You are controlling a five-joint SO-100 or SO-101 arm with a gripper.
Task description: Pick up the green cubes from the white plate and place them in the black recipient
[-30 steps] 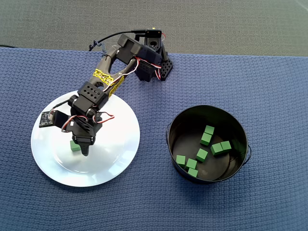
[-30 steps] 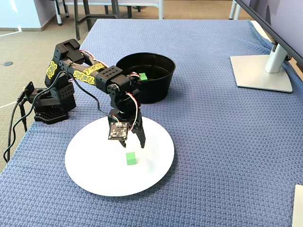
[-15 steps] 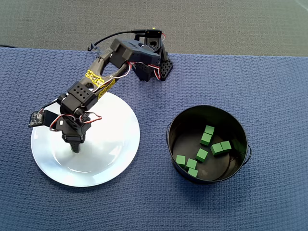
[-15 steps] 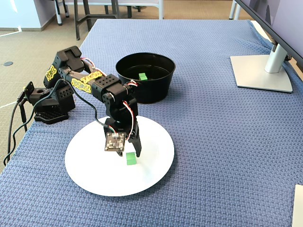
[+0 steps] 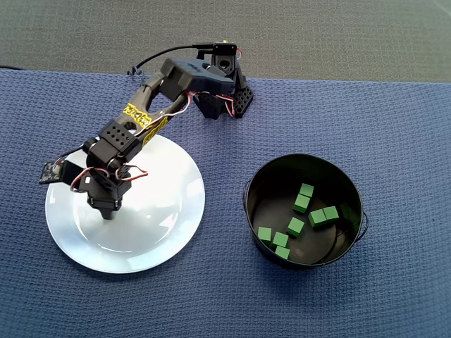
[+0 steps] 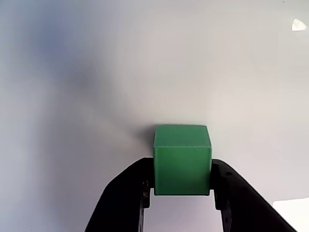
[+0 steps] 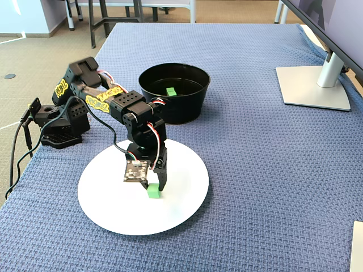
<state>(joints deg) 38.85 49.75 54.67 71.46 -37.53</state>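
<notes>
Surface: table covered by a blue waffle-weave cloth (image 7: 255, 170).
On cloth, fixed view, front left: white plate (image 7: 187, 201).
Behind plate: black recipient (image 7: 190, 105), apart from it.
Left edge: arm base (image 7: 59, 127).
Far right: monitor stand's grey foot (image 7: 315, 88).
Overhead view: plate (image 5: 169, 232) left, recipient (image 5: 282, 176) right.

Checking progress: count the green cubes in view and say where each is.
9: eight green cubes in the black recipient, at; one between the gripper's fingers on the white plate. Others may be hidden.
</notes>
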